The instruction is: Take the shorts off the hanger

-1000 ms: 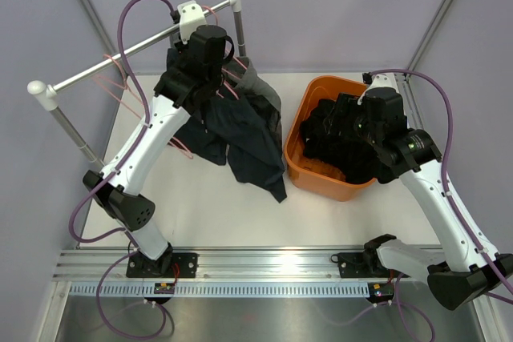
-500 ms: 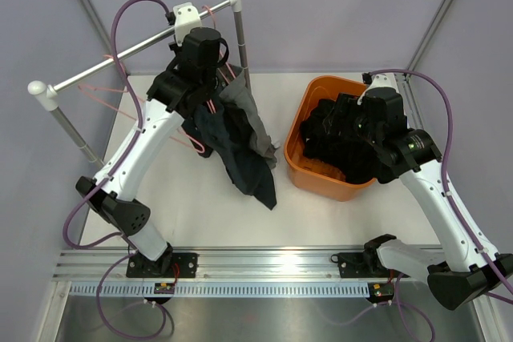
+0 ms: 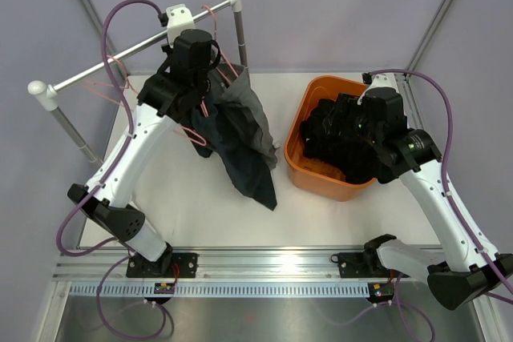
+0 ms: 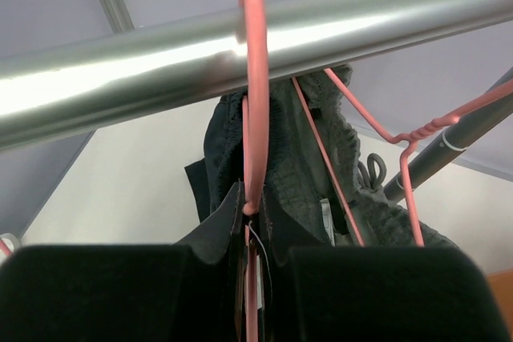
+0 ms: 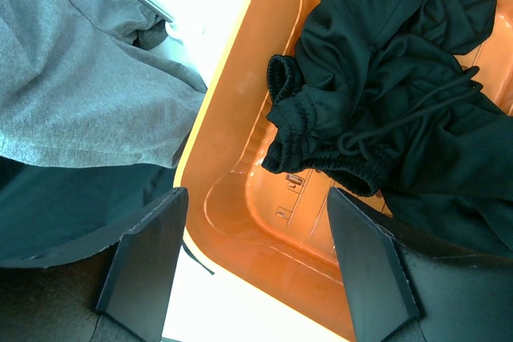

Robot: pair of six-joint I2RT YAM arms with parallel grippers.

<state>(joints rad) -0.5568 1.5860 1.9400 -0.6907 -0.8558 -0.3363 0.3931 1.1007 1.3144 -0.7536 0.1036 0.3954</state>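
The white table (image 3: 200, 214) carries an orange basket (image 3: 322, 183) on its right side. The right gripper (image 5: 256, 198) hangs over the basket with its two fingers spread wide and nothing between them. The black shorts (image 5: 401, 78) lie bunched inside the basket, waistband and drawstring uppermost.

Left of the basket, two more pairs hang together. The navy shorts (image 3: 240, 162) droop lowest, their hem close to the table, and the grey shorts (image 3: 252, 110) lie draped over them on the side towards the basket. Each is gathered at the top on its own pink hanger (image 4: 255, 78).

Farther back, the left gripper (image 4: 250, 206) is pinched tight on one hanger's neck, just under its hook. The hook loops over the silver rail (image 4: 321, 30). A second pink hanger (image 4: 405, 138) hangs from the rail just to the right.
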